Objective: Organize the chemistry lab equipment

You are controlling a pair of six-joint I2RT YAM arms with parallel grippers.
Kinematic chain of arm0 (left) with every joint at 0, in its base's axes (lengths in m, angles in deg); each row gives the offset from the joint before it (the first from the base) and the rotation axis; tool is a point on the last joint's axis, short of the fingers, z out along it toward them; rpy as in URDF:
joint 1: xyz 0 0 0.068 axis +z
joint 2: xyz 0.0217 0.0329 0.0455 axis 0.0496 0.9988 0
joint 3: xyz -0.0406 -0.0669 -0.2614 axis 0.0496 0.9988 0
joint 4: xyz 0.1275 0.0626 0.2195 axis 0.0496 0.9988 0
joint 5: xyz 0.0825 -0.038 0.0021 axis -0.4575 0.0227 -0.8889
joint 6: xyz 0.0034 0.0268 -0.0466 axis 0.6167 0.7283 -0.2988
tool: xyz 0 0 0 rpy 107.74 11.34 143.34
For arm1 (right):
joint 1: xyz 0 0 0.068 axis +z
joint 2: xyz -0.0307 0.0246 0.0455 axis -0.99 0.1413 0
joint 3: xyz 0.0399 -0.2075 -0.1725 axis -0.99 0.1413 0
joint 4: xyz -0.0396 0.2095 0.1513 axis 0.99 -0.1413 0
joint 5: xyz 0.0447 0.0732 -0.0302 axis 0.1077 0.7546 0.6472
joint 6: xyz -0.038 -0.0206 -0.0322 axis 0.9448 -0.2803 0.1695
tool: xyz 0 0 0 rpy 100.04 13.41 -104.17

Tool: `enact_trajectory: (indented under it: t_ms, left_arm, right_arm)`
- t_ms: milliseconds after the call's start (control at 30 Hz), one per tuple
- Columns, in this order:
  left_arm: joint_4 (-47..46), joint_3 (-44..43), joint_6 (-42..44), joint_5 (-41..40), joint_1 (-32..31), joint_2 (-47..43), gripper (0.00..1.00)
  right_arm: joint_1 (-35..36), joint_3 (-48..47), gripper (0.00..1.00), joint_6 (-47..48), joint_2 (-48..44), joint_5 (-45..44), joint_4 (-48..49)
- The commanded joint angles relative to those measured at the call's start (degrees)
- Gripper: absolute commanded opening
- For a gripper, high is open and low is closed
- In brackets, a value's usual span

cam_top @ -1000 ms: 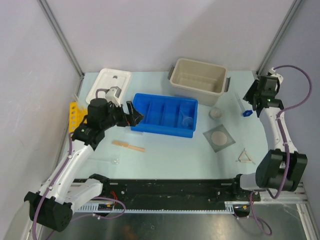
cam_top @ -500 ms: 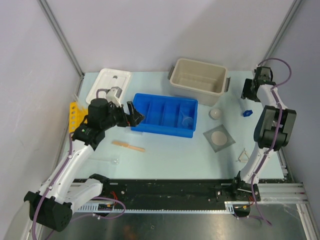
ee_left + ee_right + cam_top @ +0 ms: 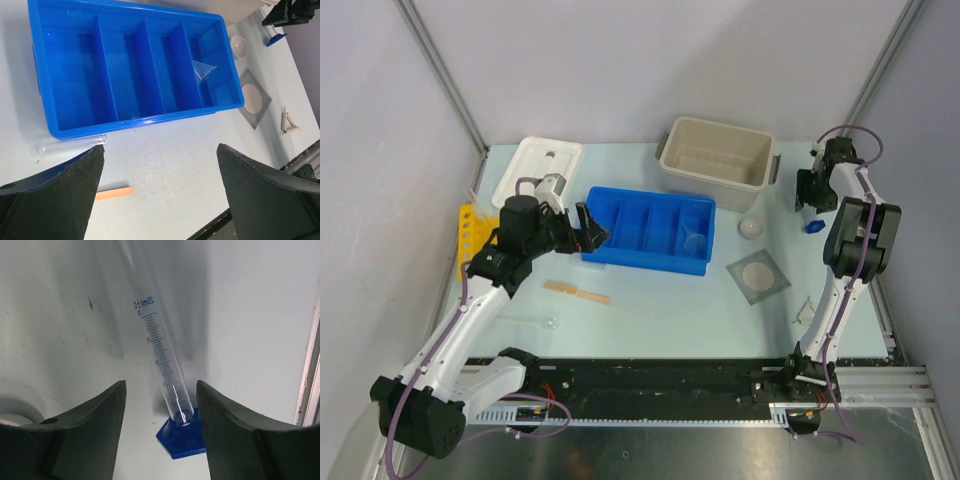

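Straddling the graduated cylinder (image 3: pixel 161 347), right end effector (image 3: pixel 160 390) gapes.

The white-and-black right arm (image 3: pixel 860 235) swings inward and rears upright, its lower link now crossing the metal wire triangle (image 3: pixel 805 312), while the right gripper (image 3: pixel 160 390) shifts left to straddle the clear glass graduated cylinder with blue base (image 3: pixel 159 347)

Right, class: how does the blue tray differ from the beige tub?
The blue tray is split into four compartments; the beige tub is one open space. The tray holds a clear glass piece in its right-end compartment; the tub looks empty. Both are rectangular and open-topped.
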State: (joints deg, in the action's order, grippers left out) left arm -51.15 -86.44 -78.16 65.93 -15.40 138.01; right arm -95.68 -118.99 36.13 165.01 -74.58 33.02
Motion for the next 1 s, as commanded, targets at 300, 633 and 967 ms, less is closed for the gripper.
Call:
enact_trajectory:
  t_ms: [300,633,967]
  left_arm:
    - [-0.84,-1.04,0.82,-1.46,0.02,-0.38,0.99]
    - [-0.78,-1.07,0.83,-1.43,0.04,-0.82,0.99]
    - [-0.76,-1.00,0.73,-1.20,0.00,-1.34,1.00]
  right_arm:
    - [0.45,-6.32,0.57,1.63,4.71,-3.50,-3.58]
    - [2.89,-5.39,0.48,0.24,5.83,-8.65,-3.87]
    - [4.25,-3.74,0.32,-4.86,2.29,-10.56,-4.60]
